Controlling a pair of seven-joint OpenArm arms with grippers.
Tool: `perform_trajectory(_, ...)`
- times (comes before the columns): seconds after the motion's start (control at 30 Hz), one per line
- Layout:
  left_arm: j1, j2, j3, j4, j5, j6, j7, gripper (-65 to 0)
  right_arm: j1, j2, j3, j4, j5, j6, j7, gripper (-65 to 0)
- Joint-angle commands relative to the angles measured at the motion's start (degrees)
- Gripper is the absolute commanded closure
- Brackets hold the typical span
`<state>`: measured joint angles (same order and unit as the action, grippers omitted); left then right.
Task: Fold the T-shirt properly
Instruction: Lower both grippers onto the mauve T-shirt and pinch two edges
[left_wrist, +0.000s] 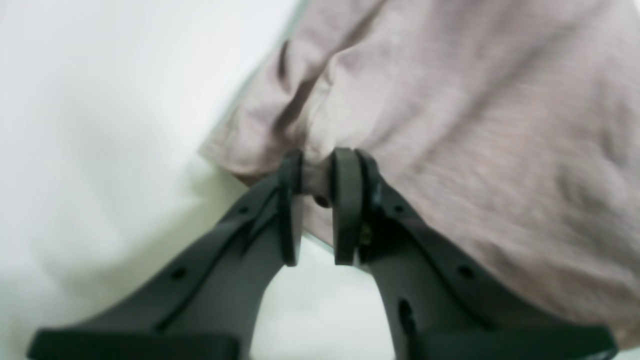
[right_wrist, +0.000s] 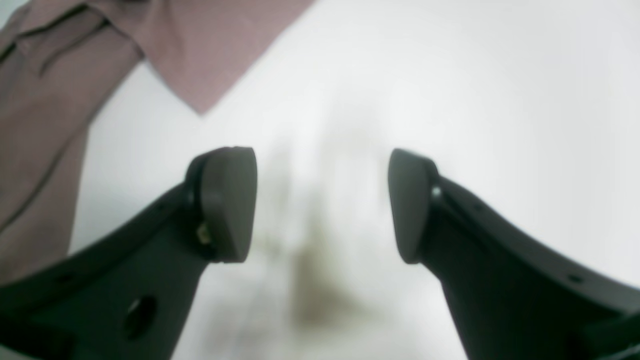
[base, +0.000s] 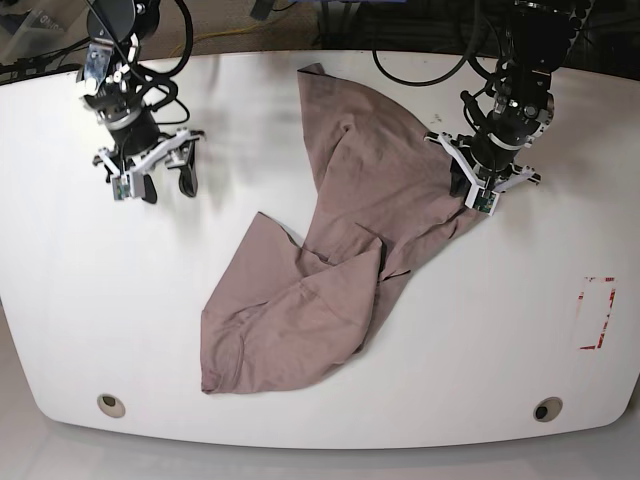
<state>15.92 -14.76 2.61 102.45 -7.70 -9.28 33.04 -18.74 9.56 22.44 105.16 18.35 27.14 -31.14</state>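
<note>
We see the T-shirt (base: 340, 260) crumpled across the white worktop (base: 90, 300), 1 o'clock to 7 o'clock. The left pincer (left_wrist: 320, 172) pinches its 3 o'clock edge. The right pincer (right_wrist: 322, 200) hangs wide at 10 o'clock, gripping nothing.

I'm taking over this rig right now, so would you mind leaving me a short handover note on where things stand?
Left gripper: closed on an edge of the T-shirt, on the base view's right.
Right gripper: open, empty, over bare table, off the shirt.
T-shirt: crumpled mid-table, twisted on a diagonal, not spread.
Done: one edge gripped.
Left: a second grip, flattening and every fold.
</note>
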Motion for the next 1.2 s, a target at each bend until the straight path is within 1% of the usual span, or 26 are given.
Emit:
perform_trajectory(0.0,1.53,-0.58,-0.99,3.61,-0.08,0.18,-1.08,-8.1,6.74,0.59,0.20,-2.18,0.68,3.06,-2.49,-38.7)
perform_trajectory(0.03,2.14,-0.58,-1.60,4.49,0.01,0.09,-1.08,-7.2,8.94,0.59,0.20,-3.76,0.68,4.03,-3.55,-38.7)
perform_trajectory(0.17,4.34,-0.58,-2.66,7.04,0.01,-0.08,-1.08,-0.6,18.43,0.59,0.20,-12.11,0.68,7.28,-7.50,-38.7)
perform_trajectory(0.27,5.31,-0.93,-2.66,7.66,0.01,-0.08,-1.08,-0.3,23.97,0.59,0.20,-18.53,0.68,9.48,-8.91,-38.7)
perform_trajectory(0.33,5.48,-1.89,-2.74,7.57,0.01,-0.08,-1.08,-0.3,28.02,0.59,0.11,-23.54,0.60,10.89,-9.17,-38.7)
perform_trajectory(0.43,5.66,-2.16,-2.74,7.57,0.01,-0.08,-1.08,-0.3,32.76,0.86,0.11,-30.92,0.60,11.68,-9.17,-38.8)
perform_trajectory(0.5,5.66,-2.16,-2.74,7.57,0.01,-0.08,-1.08,-0.4,35.75,2.35,0.11,-35.76,1.12,11.59,-8.65,-39.0)
perform_trajectory(0.57,5.66,-2.16,-3.10,7.57,-0.08,-0.08,-1.08,-0.4,39.09,2.79,0.11,-41.21,1.12,11.59,-8.21,-39.2)
perform_trajectory(0.67,5.75,-1.98,-5.03,7.57,-0.08,-0.08,-1.08,-0.4,44.81,3.14,-0.24,-50.62,0.60,11.59,-4.78,-39.3)
perform_trajectory(0.77,5.75,-1.98,-5.29,7.66,-0.08,-0.08,-1.08,-0.4,49.38,4.64,-0.33,-59.58,0.60,11.59,-2.32,-39.3)
perform_trajectory(0.83,5.75,-1.98,-5.38,7.66,-0.08,-0.08,-1.08,-0.4,51.75,4.99,-0.41,-64.15,0.60,11.59,-0.65,-39.3)
perform_trajectory(0.93,5.75,-2.25,-5.38,7.66,-0.16,-0.17,-1.17,-0.4,54.74,5.25,-0.50,-70.48,0.42,11.59,3.49,-39.3)
perform_trajectory(0.97,5.75,-2.25,-5.38,7.83,-0.16,-0.17,-1.17,-0.4,55.62,5.34,-0.94,-72.33,0.42,11.59,4.63,-39.3)
perform_trajectory(1.03,5.75,-2.33,-5.38,8.45,-0.08,-0.17,-1.08,-0.4,57.91,5.51,-4.46,-76.29,-0.02,11.15,6.83,-39.3)
perform_trajectory(1.17,5.75,-2.25,-5.38,9.50,-0.08,-0.17,-1.08,-0.4,58.61,5.07,-7.62,-79.45,-0.28,10.97,11.14,-39.3)
